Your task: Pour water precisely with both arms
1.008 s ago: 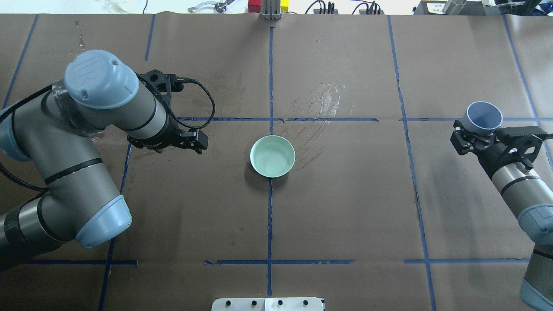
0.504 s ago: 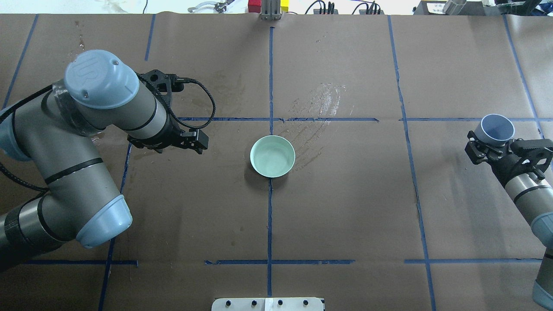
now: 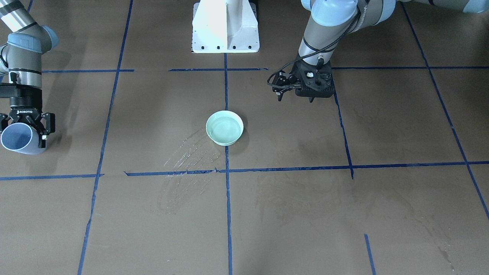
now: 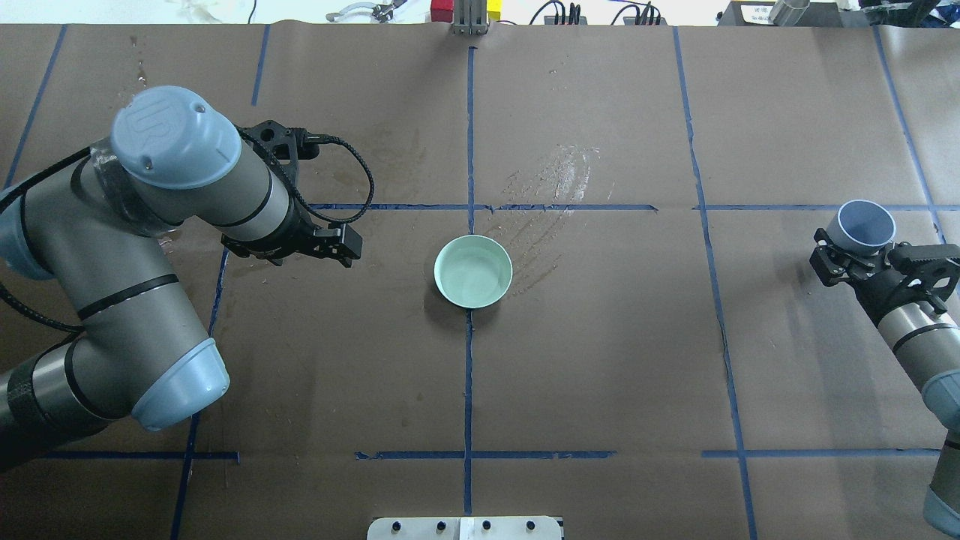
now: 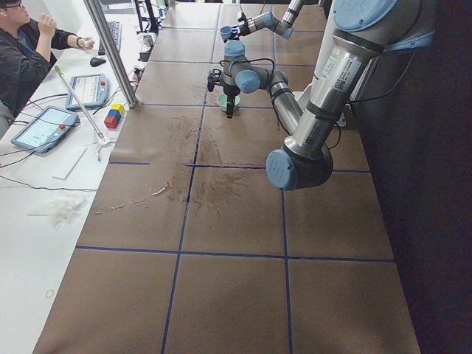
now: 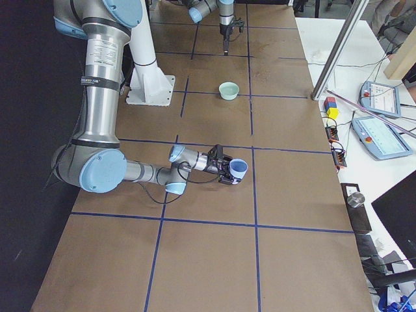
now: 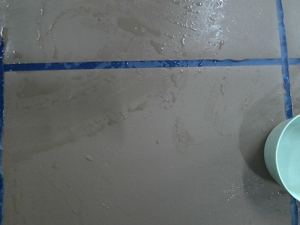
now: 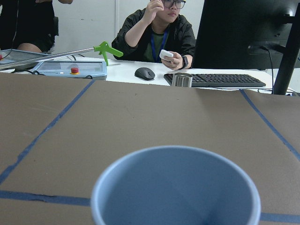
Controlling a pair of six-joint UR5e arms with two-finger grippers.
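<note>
A pale green bowl [image 4: 473,271] stands at the table's centre, and the water [image 3: 224,129] in it shows as a faint glossy surface. My right gripper [image 4: 851,255] is shut on a blue-grey cup [image 4: 866,225] far right of the bowl, a little above the table. The cup also shows in the front view [image 3: 17,139], tilted, and fills the right wrist view [image 8: 176,192]; I see no water inside it. My left gripper [image 3: 295,100] points down, open and empty, left of the bowl [image 7: 287,159].
Wet streaks [image 4: 555,187] mark the brown paper beyond the bowl. The white pedestal [image 3: 225,26] stands at the robot's edge. A metal post [image 4: 470,19], tablets, a keyboard and a seated operator [image 8: 157,33] are past the far edge.
My right gripper has carried the blue-grey cup further right, away from the bowl, then nearly stopped. The left arm and the bowl have not moved.
</note>
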